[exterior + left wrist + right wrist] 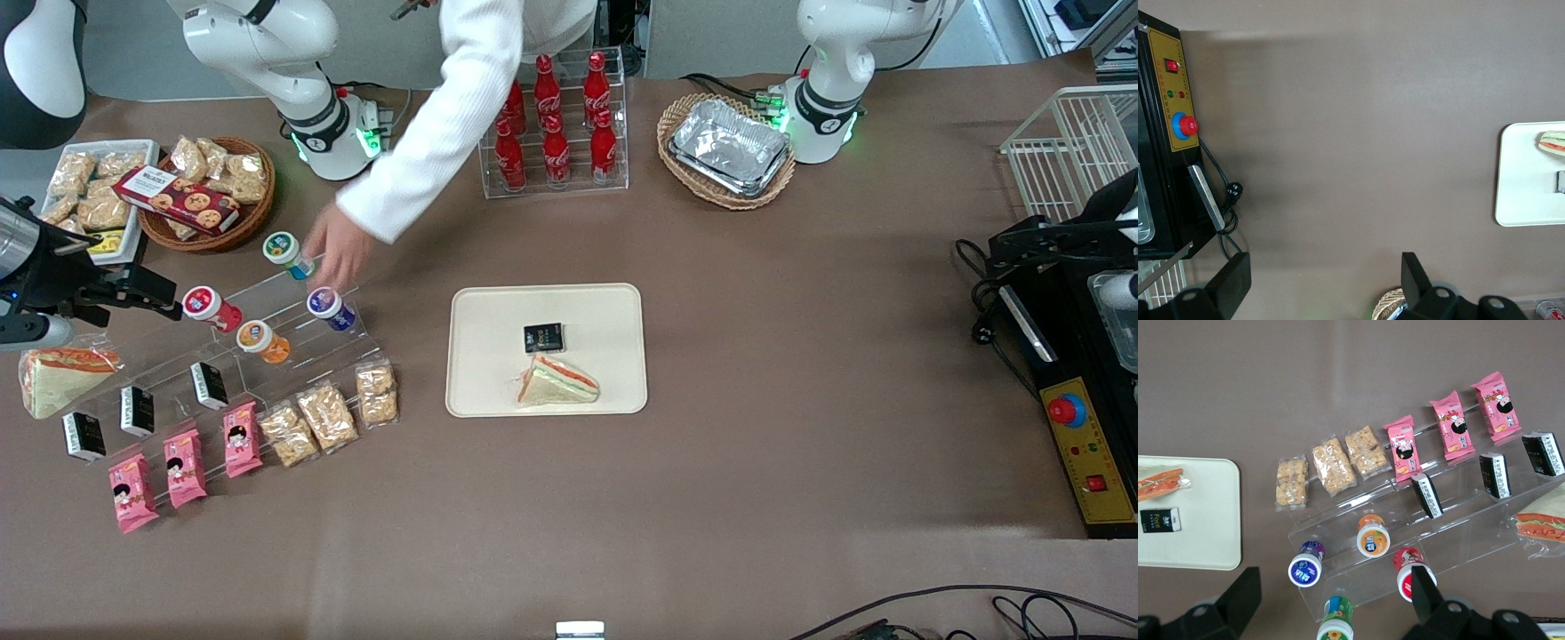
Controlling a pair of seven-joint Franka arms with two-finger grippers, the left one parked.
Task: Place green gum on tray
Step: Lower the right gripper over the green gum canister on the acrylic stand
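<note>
Claw (147, 292): spread wide, holds nothing, near the green gum (286, 252).
Tip: pinch under lid, carry to tray (480, 356).

So the small cylindrical gum bottle with the white-rimmed green lid and green-and-teal label (286, 252) (1337, 621) is standing upright on the highest step of the clear acrylic display stand (267, 311), lid facing up toward the camera. It's farther from the front camera than the purple-lidded bottle (330, 308) one step down. The big flat cream-beige plastic tray with rounded corners and a low rim (480, 356) (1205, 520) (1518, 193) sits flat on the brown table, well apart from the gum, toward the table's middle. A black packet (543, 337) and a wrapped triangle sandwich (557, 382) lie on it.

The right arm's gripper (1338, 607) hangs above the stand, fingers spread apart.
</note>
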